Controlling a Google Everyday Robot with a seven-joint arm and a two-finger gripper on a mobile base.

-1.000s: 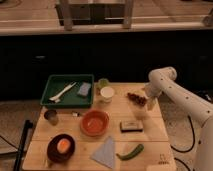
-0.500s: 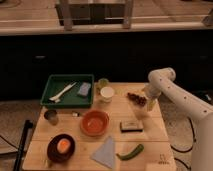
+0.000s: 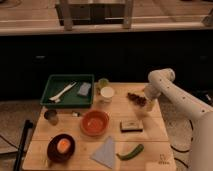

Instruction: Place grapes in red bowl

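Camera view: gripper (image 3: 145,101) stays at the right end of the unmoved grapes (image 3: 135,97); cannot tell its grip.

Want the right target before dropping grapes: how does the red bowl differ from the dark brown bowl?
The red bowl is orange-red and wider; the dark brown bowl is smaller. The red bowl is empty; the dark brown bowl holds an orange item. Both are round and upright. The claw is by the grapes, near the right edge of the table.
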